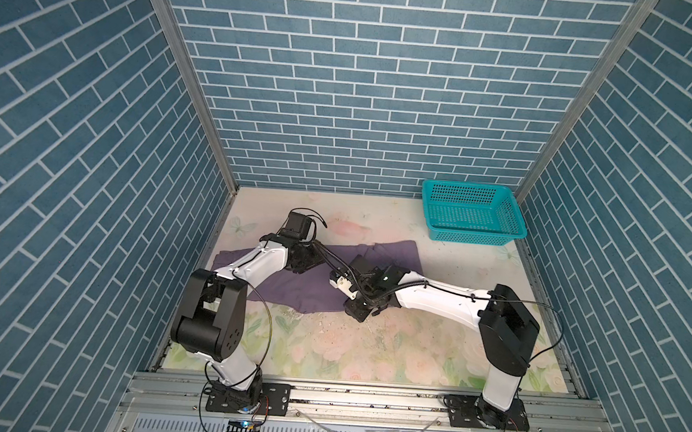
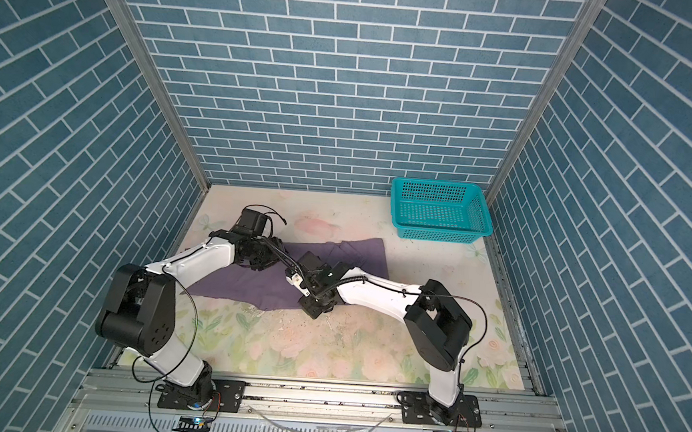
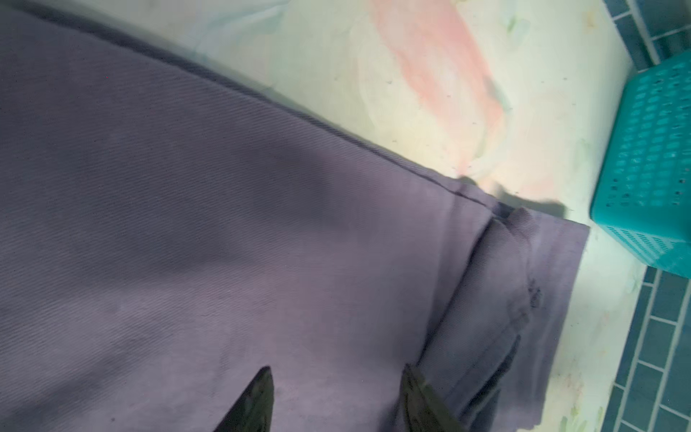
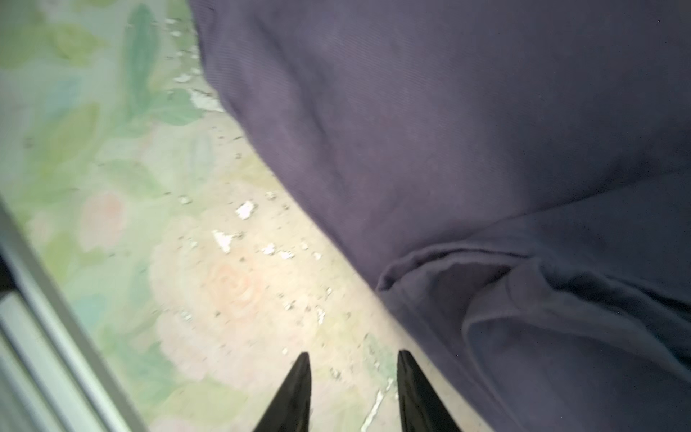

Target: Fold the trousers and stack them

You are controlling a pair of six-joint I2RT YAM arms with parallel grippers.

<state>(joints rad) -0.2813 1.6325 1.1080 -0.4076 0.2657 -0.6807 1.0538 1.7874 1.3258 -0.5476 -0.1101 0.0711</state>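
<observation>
Left wrist view: I see my left gripper [image 3: 336,368] parted, empty, over the dusty-purple soft fabric trousers [image 3: 224,224]; right wrist view: my right gripper [image 4: 353,353] parted above the floral tabletop [image 4: 224,280] beside them.

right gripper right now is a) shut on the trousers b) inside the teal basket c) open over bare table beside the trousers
c: in the right wrist view the right gripper shows tips apart over the floral table, trousers beside it, nothing between.
</observation>
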